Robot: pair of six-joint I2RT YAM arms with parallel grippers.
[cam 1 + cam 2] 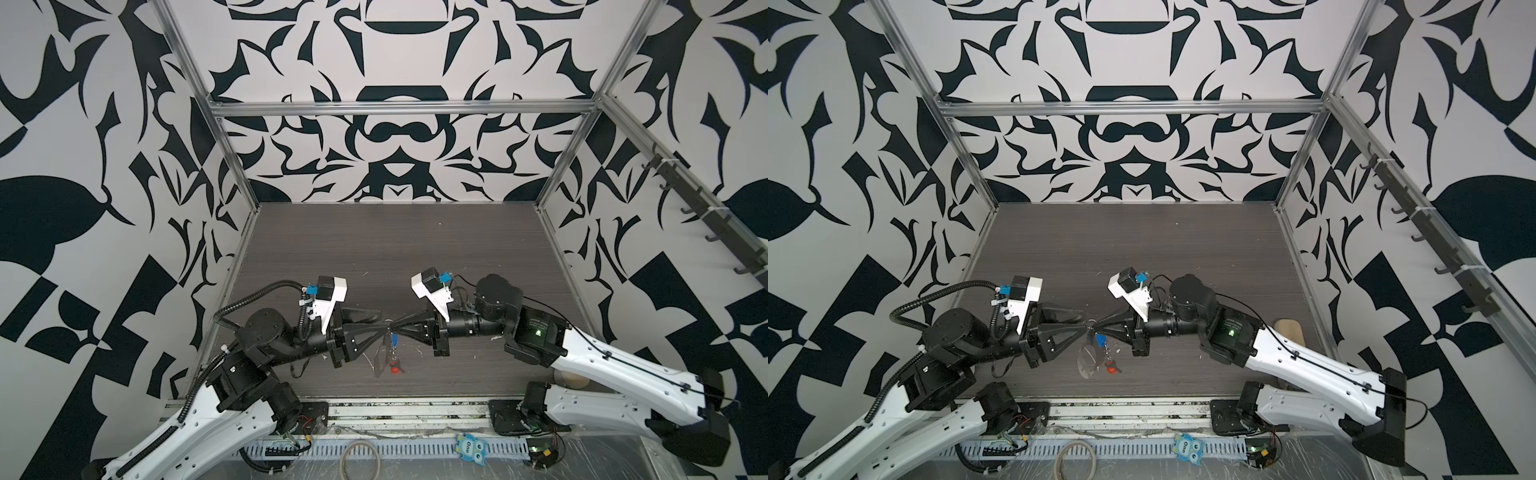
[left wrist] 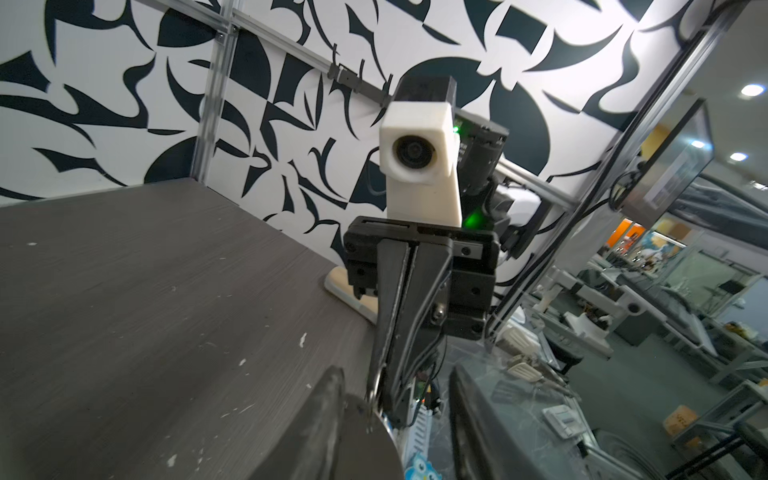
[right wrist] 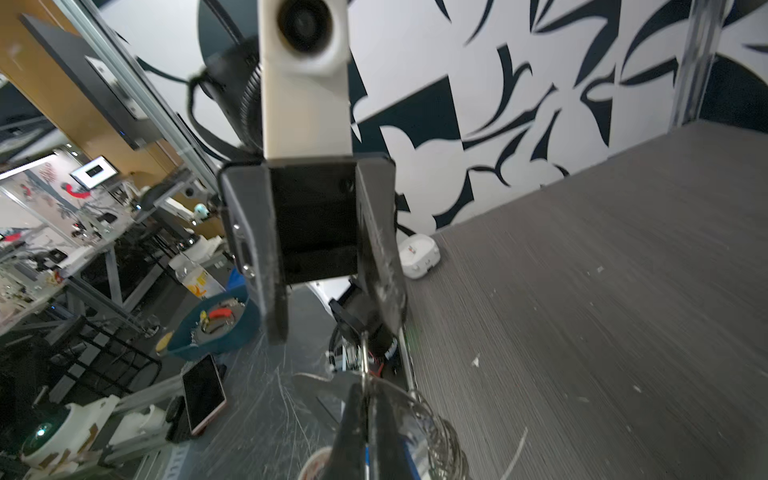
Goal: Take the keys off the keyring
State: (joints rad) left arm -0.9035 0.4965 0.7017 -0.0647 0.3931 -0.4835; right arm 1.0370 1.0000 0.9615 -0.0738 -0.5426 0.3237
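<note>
The keyring (image 1: 1086, 360) hangs over the near middle of the table (image 1: 374, 249). Its long axis is roughly vertical, and its top ring (image 3: 364, 353) is pinched between the right gripper's (image 1: 397, 327) pressed-together jaws. The blue-tagged key (image 1: 394, 340) and red-tagged key (image 1: 394, 368) dangle beside it. The left gripper (image 1: 383, 322) stands at the ring with its jaws spread. Off the table, a blue bowl (image 3: 224, 347) holds small red and yellow bits.

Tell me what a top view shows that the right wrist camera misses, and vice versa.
Only a top view: the red-tagged key dangling below the keyring, plus the left arm and right arm full length. Only the right wrist view: the workshop outside, with a phone on a bench, and the right jaws shut on the keyring's silver ring. Both: the keyring, the dark table, and the left jaws open.
</note>
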